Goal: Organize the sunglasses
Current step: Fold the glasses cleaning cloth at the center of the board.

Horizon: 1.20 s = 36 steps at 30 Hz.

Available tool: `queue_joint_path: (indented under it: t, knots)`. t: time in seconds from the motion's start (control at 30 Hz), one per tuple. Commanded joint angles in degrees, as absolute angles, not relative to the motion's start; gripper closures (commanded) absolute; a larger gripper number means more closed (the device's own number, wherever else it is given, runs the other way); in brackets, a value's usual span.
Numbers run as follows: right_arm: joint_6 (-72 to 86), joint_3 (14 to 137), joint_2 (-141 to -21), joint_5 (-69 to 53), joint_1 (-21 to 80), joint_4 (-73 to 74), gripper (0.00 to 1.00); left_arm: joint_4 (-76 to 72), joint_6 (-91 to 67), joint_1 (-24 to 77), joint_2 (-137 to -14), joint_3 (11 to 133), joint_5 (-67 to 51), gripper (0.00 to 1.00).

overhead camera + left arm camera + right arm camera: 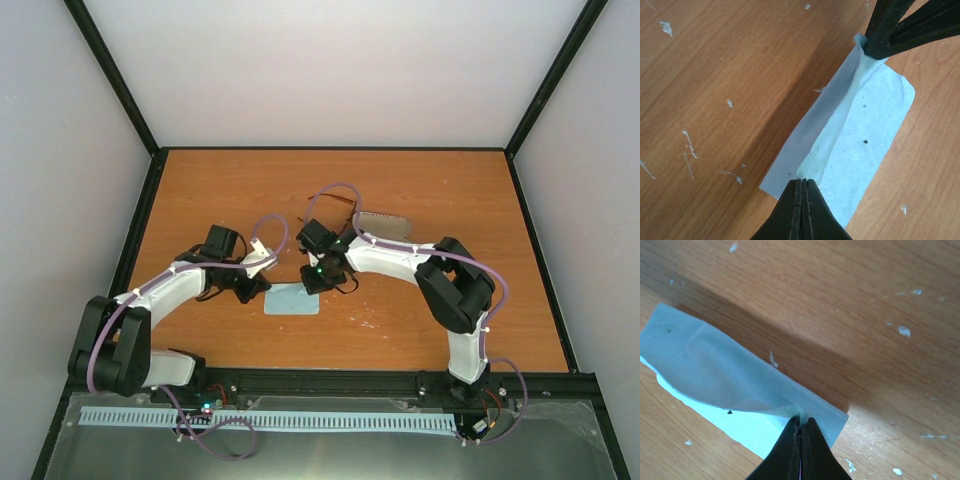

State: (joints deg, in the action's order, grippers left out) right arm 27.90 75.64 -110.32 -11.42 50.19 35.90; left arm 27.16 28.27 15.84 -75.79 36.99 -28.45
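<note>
Sunglasses [343, 207] beyond right hand [316, 280], apart, hand pinching cloth [292, 300]

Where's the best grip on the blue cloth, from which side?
The two corners of one edge, from above. The cloth lies thin and limp on the table, so only an edge corner pinches; left gripper and right gripper are shut there.

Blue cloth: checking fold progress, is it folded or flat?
Partly folded: cloth edge doubled over, pinched by left gripper and right gripper.
</note>
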Motion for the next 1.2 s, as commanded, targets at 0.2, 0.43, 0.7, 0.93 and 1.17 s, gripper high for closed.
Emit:
queue_joint_path:
  t: [0.2, 0.43, 0.7, 0.93, 1.17]
  knots:
    - [25.49, 73.36, -109.61, -16.02, 50.54, 35.73, 0.96, 30.77, 31.62, 15.95, -74.68, 36.04, -32.58, 1.00]
    - [24.78, 72.63, -110.65, -19.41, 50.71, 35.17, 0.91, 32.34, 32.87, 16.45, -75.46, 35.86, -34.18, 1.00]
    - [23.49, 71.28, -111.09, -22.70, 50.71, 35.40, 0.84, 33.51, 34.93, 17.48, -77.89, 35.25, -35.21, 0.99]
    - [22.57, 69.58, -109.84, -23.31, 50.71, 36.17, 0.78, 33.77, 37.85, 17.66, -78.79, 34.63, -32.87, 0.95]
    - [21.77, 68.69, -106.23, -23.82, 50.71, 36.65, 0.66, 32.77, 37.96, 17.67, -76.76, 34.26, -31.54, 0.68]
